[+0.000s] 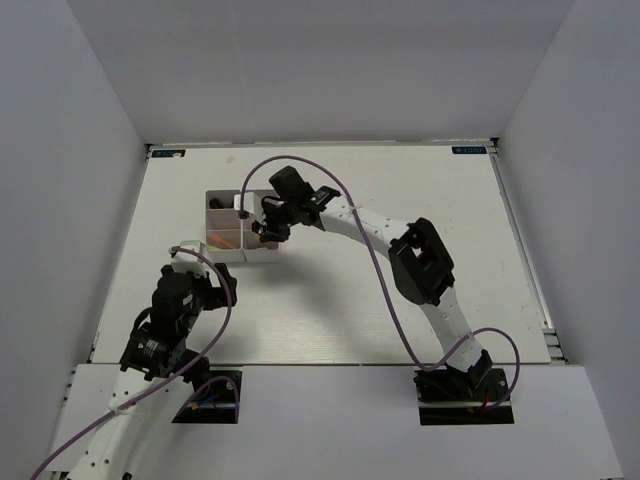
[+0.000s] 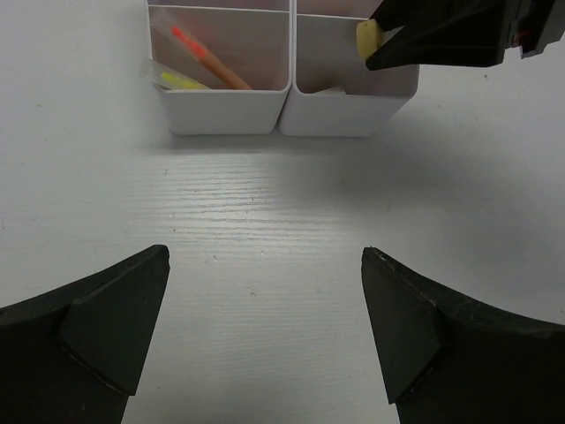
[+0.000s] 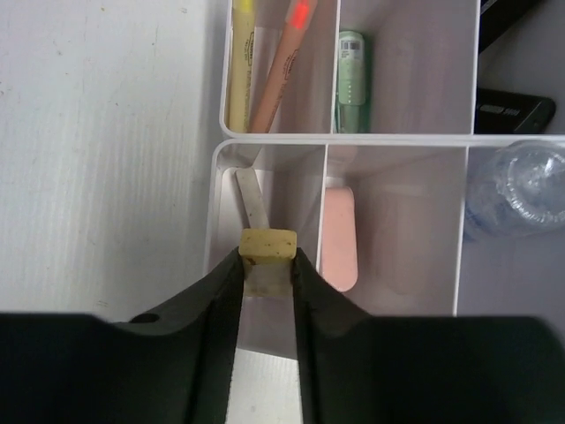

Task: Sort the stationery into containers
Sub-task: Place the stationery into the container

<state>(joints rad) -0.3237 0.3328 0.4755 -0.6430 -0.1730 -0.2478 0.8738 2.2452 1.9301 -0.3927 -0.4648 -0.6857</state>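
Tan block (image 3: 268, 243) clamped in right gripper (image 3: 267, 262) | right wrist alone shows green highlighter (image 3: 351, 79) | left gripper (image 2: 265, 256) agape

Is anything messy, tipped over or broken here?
Nothing looks odd. The pens lie neatly inside the white box, and nothing has spilled onto the table. The right tool grips a tan block over a compartment, which fits the sorting.

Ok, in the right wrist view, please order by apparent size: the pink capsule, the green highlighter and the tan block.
Largest: pink capsule and green highlighter, about alike; I cannot rank them.
Smallest: tan block, though nearest the camera and partly hidden in the right gripper.
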